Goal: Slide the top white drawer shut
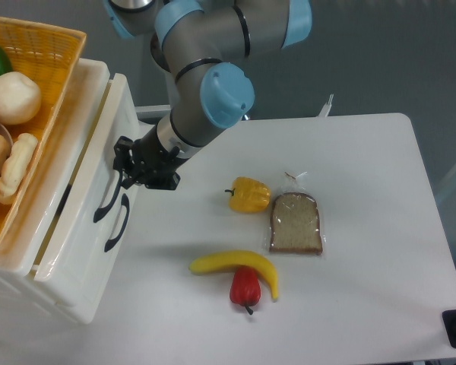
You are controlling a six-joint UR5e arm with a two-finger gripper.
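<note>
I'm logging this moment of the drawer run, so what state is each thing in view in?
top white drawer: pulled slightly out, not flush.
lower drawer: shut.
gripper: at the top drawer's handle; open or shut unclear.
basket: on the cabinet, filled with food.
banana: lying flat, touching the red pepper.
yellow pepper: on its side.
bread slice: flat, bagged.

Lab setup: robot arm (205,46), plain white table (365,304), toy food, grey backdrop.
</note>
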